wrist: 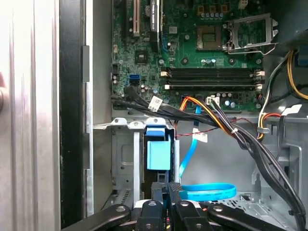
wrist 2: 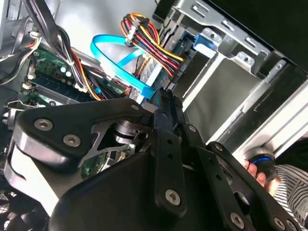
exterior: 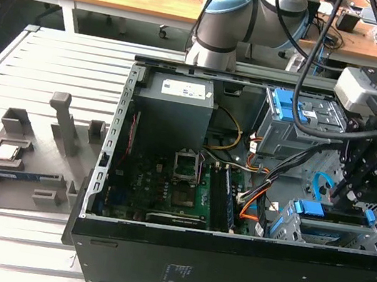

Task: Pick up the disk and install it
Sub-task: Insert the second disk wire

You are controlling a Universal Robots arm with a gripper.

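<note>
Hanging low inside the open black computer case [exterior: 226, 263], the pincer [exterior: 347, 199] has its black fingers [wrist: 169, 192] clenched together, touching the blue-framed disk [exterior: 328, 214], which sits in the grey metal drive cage [exterior: 289, 230] at the case's corner on the exterior view's right. A flat blue ribbon cable [wrist: 209, 191] and bundled black, orange and yellow wires [wrist: 216, 115] crowd that cage beside the green motherboard [exterior: 166, 188], and a grey plastic fixture [exterior: 17, 170] lies on the slatted tabletop [exterior: 10, 82] well apart.

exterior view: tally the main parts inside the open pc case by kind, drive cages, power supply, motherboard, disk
grey metal drive cages: 2
grey box-shaped power supply: 1
green motherboard: 1
blue-framed black disk: 1
total: 5
</note>
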